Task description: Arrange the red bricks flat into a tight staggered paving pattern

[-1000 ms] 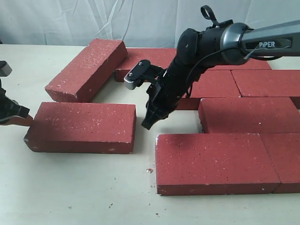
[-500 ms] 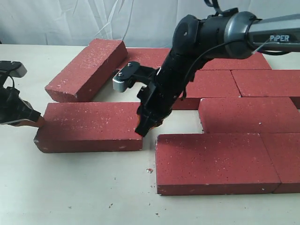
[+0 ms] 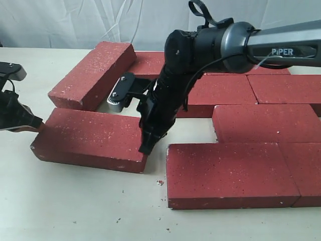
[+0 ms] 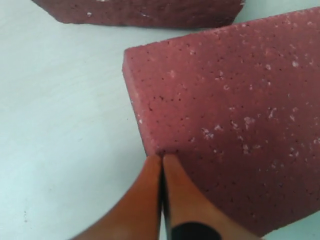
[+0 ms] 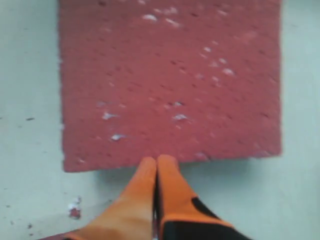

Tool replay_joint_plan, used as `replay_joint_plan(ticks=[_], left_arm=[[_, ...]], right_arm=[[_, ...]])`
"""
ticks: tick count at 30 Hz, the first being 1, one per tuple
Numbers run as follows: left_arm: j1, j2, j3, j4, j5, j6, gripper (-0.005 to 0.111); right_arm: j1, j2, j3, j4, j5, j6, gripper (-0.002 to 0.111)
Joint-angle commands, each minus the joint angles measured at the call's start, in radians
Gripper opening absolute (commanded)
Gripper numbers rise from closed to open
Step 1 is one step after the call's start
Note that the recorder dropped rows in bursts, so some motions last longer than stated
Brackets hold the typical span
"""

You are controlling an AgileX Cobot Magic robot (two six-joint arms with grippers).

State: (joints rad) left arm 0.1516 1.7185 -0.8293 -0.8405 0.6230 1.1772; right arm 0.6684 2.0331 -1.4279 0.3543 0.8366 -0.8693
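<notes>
**Two pincers, tips together, at one loose brick**

The pale surface [image 3: 75,211] carries the red bricks [image 3: 281,120], most of them laid flat in staggered rows on the right of the exterior view. One loose brick [image 3: 85,138] lies flat at front left, skewed, with a narrow gap between it and the rows. A slanted brick [image 3: 93,73] sits behind it. The right arm [image 3: 210,45] reaches across. The right pincer [image 3: 144,148], fingers pressed together on nothing, touches the loose brick's right end. The left pincer [image 3: 35,124], likewise closed, touches its left corner. Red crumbs [image 3: 160,183] dot the surface.
</notes>
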Motion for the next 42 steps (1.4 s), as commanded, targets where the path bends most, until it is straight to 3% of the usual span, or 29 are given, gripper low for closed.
replay_joint_plan(ticks=[1, 13, 19, 22, 25, 35, 42], left_arm=[[0.027, 0.001, -0.020, -0.016, 0.051, 0.000, 0.000], [0.027, -0.026, -0.057, -0.025, 0.099, -0.010, 0.000], [0.031, -0.098, -0.060, -0.002, -0.080, -0.091, 0.000], [0.031, -0.074, -0.052, 0.100, -0.160, -0.194, 0.000], [0.031, -0.027, -0.044, 0.217, -0.132, -0.288, 0.000], [0.022, 0.078, -0.055, 0.153, 0.003, -0.278, 0.000], [-0.065, 0.096, -0.061, 0.131, -0.017, -0.222, 0.000]], right_arm=[[-0.063, -0.008, -0.003, -0.028, -0.025, 0.061, -0.001], [-0.099, -0.002, -0.003, -0.013, -0.018, 0.061, -0.001], [-0.099, -0.002, -0.003, -0.032, 0.070, 0.061, -0.001], [-0.099, -0.002, -0.003, -0.097, 0.095, 0.064, -0.001], [-0.099, -0.002, -0.003, -0.110, 0.059, 0.109, -0.001], [-0.099, 0.007, -0.003, -0.012, 0.013, 0.116, -0.001], [-0.099, 0.018, -0.003, -0.127, 0.005, 0.100, -0.001]])
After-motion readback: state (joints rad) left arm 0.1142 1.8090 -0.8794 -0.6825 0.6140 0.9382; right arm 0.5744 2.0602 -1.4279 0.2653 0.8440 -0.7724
